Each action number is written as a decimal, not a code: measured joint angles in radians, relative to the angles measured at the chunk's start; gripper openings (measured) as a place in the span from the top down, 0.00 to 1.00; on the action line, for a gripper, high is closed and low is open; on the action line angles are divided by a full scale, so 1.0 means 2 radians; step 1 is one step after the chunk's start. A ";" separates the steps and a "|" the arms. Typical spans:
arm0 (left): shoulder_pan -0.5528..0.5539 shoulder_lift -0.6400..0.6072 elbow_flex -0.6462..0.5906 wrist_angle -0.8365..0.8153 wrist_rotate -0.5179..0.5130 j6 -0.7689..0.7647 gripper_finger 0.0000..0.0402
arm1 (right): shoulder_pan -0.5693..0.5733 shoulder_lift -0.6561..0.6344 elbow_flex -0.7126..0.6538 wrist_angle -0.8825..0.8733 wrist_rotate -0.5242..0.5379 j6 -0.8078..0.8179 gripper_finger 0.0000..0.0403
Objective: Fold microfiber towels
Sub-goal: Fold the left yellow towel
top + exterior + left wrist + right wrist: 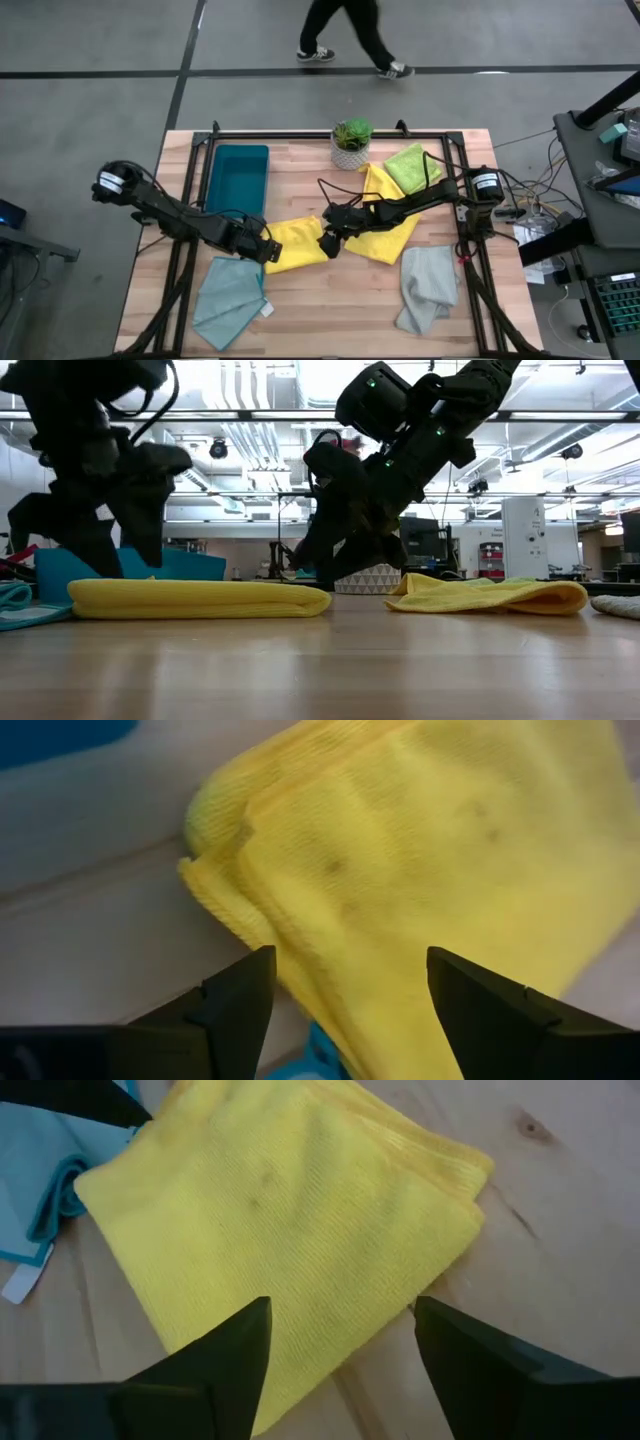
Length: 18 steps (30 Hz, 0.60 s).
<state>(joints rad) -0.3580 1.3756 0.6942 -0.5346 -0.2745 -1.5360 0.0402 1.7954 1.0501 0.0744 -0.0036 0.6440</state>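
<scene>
My left claw [268, 250] stands spread just above the left end of the folded yellow towel [296, 243] at the centre of the high view, holding nothing; the left wrist view shows the two fingers [240, 1005] apart with the cloth's corner between and beyond them. My right claw [330, 243] is likewise spread and empty at the towel's right end, its fingers [235, 1355] parted over the yellow fabric in the right wrist view. The folded towel lies flat on the wooden tabletop [330, 310], a neat low band in the low view. A second yellow towel [388, 215] lies unfolded right of centre, under my right arm, with the lime green towel [412, 166] at the upper right, overlapping its upper edge. The pale grey towel [426, 287] lies crumpled at the lower right, the light teal towel [230, 298] with its white tag [266, 310] at the lower left. A dark teal tray [236, 178] sits at the upper left and a small potted plant [351, 143] at the upper centre. A person's legs [350, 35] cross the floor beyond the tabletop.
</scene>
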 joint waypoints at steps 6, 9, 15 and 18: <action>0.000 0.021 0.001 0.002 0.000 0.007 0.39 | 0.000 0.010 -0.005 0.007 0.000 0.020 0.39; 0.000 0.025 0.001 0.002 0.000 0.013 0.39 | 0.000 0.022 -0.005 0.011 0.000 0.024 0.39; 0.000 0.025 0.001 0.003 0.001 0.017 0.39 | 0.000 0.038 -0.005 0.049 0.000 0.021 0.40; 0.000 0.025 0.001 0.003 0.001 0.017 0.39 | -0.001 0.041 -0.005 0.064 -0.001 0.018 0.43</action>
<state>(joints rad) -0.3580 1.4265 0.6956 -0.5280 -0.2733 -1.5024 0.0379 1.8774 1.0401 0.2029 -0.0059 0.6807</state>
